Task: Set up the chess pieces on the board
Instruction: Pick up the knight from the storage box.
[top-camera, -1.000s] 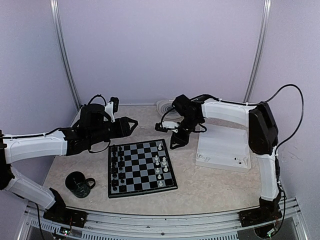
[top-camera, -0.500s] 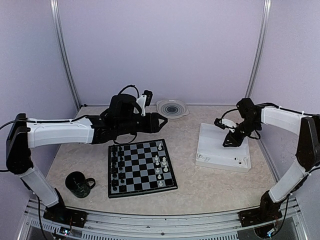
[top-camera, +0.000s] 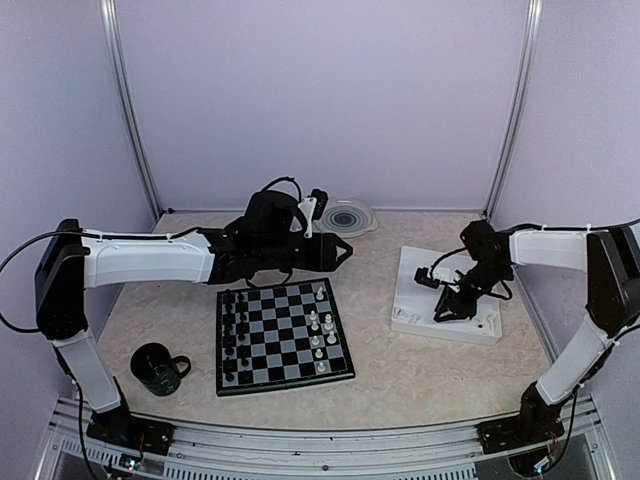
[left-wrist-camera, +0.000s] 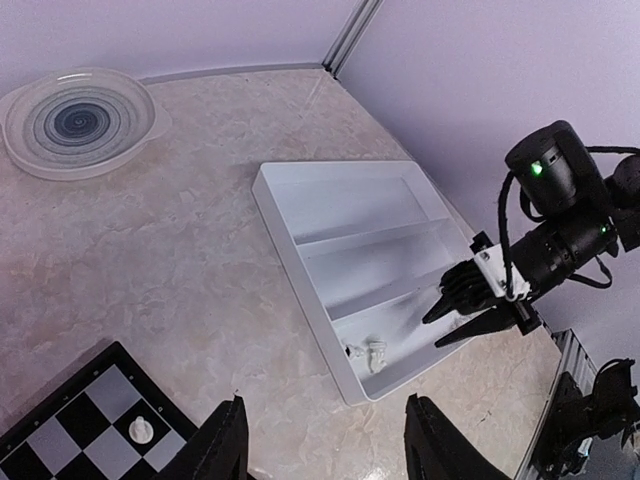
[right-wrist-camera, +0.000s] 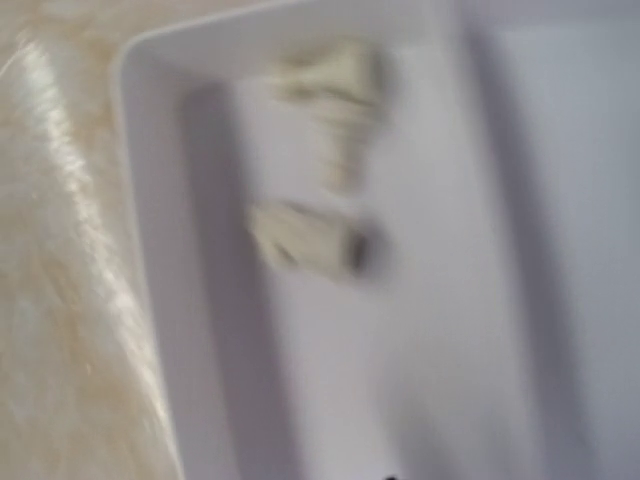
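Pose: left arm stretched well above the table, just beyond the far edge of the board (top-camera: 283, 335). The left gripper (left-wrist-camera: 325, 445) stands half open with nothing between its fingers. Pose: right arm folded at the elbow, right gripper (left-wrist-camera: 433, 332) angled down into the white tray (left-wrist-camera: 350, 205), jaws narrowly parted, nothing seen in them.

The tray has three compartments. Two white chess pieces (left-wrist-camera: 368, 353) lie in a corner of the one nearest the arm bases (right wrist view is blurred). Most of the other pieces stand on the board, black at left, white at right.
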